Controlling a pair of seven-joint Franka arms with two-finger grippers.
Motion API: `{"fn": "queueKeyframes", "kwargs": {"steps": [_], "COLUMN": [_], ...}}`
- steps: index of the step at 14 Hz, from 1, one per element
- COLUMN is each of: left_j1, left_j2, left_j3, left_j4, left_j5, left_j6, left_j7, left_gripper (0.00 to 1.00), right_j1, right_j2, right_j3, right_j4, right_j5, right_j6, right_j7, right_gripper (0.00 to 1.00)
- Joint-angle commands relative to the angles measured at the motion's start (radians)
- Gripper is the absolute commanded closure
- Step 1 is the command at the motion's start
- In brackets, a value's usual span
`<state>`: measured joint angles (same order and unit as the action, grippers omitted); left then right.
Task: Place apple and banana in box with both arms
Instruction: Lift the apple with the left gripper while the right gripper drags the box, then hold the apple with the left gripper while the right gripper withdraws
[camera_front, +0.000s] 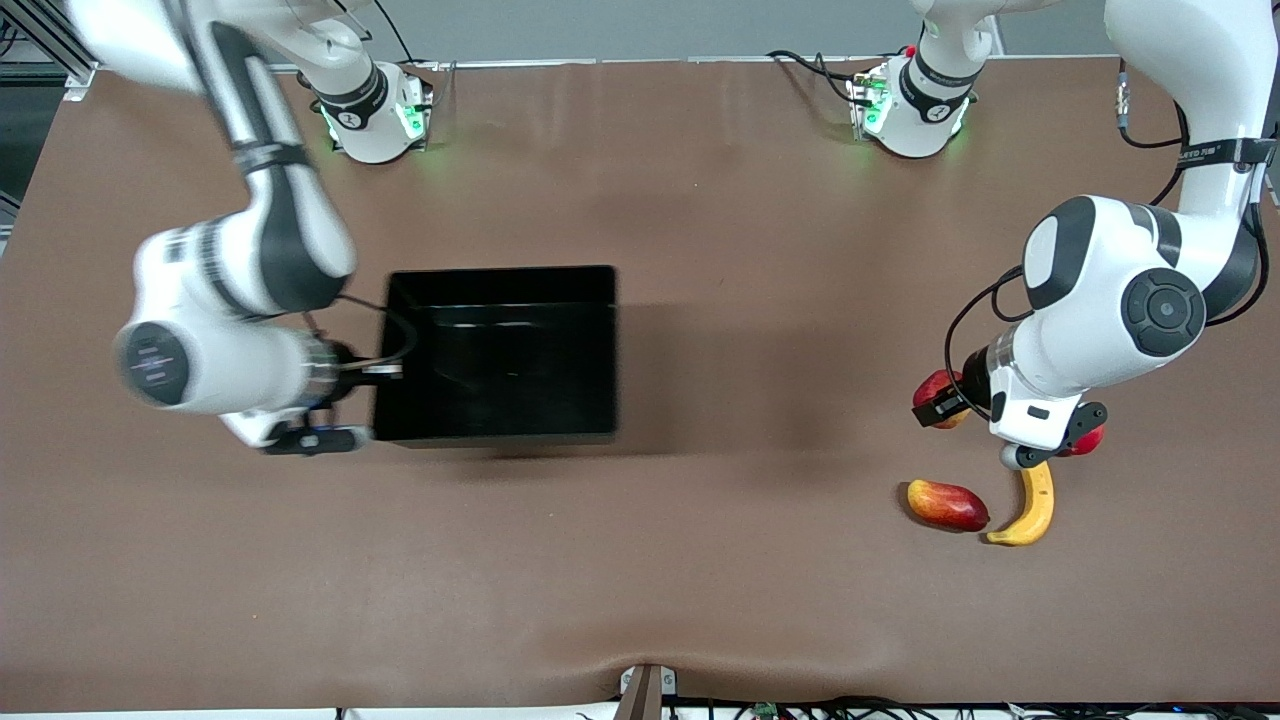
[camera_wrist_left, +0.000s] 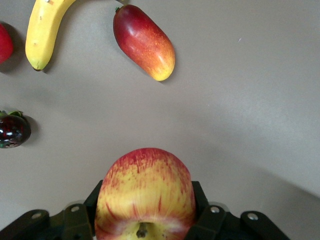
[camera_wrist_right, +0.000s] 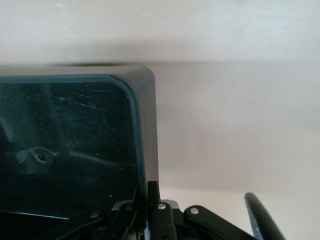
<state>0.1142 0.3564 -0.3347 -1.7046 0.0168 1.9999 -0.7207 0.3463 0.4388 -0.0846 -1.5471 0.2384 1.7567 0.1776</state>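
Left gripper (camera_wrist_left: 145, 227) has the small round red-and-yellow mottled apple (camera_wrist_left: 145, 195) clamped between its black fingers (camera_wrist_left: 207, 222), over the left arm's end of the brown counter (camera_front: 760, 560). The grip sits low on the apple, near the stem dimple, and most of the fruit bulges out past the pads; a quick swing toward the box could roll it free.

Under that gripper lies a crowd: the curved yellow banana (camera_front: 1035, 508), an elongated red-and-yellow mango-like fruit (camera_front: 947, 504) just beside it, a pinkish-red round fruit (camera_front: 1090, 440) and a small dark glossy fruit (camera_wrist_left: 12, 130). A dropped apple would land among them and knock the banana askew, spoiling the next pick.

Over at the right arm's end, the right gripper (camera_wrist_right: 150, 212) is pinched shut on the thin wall of the rectangular black plastic box (camera_front: 500, 350), fingers narrow. If that arm tugs or slips, the box drops or tips, and the left arm's drop point shifts. The long carry across the counter looks the riskiest stretch, and both arms meeting at the box risks contact.
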Motion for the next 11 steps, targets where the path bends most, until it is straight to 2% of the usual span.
{"fn": "queueKeyframes", "kwargs": {"steps": [1,2,6,11], "left_j1": [-0.002,-0.013,-0.010,-0.008], "left_j2": [0.003,0.003,0.004,0.004], "left_j3": [-0.006,-0.004,-0.004,-0.003], "left_j4": [0.016,0.014,0.013,0.011], "left_j5": [-0.003,-0.003,-0.001,-0.001], "left_j6": [-0.020,-0.020,-0.020,-0.021], "left_j7": [-0.038,-0.042,-0.040,-0.042], "left_gripper": [1.00,1.00,1.00,1.00], "right_j1": [0.100,0.140,0.270,0.358], "right_j2": [0.034,0.049,0.141,0.268], "right_j3": [-0.014,-0.014,-0.014,-0.014], "right_j4": [-0.004,-0.002,0.005,0.079], "right_j5": [0.099,0.126,0.133,0.124], "right_j6": [0.099,0.136,0.305,0.366], "right_j7": [0.081,0.100,0.278,0.303], "right_gripper": [1.00,1.00,1.00,1.00]}}
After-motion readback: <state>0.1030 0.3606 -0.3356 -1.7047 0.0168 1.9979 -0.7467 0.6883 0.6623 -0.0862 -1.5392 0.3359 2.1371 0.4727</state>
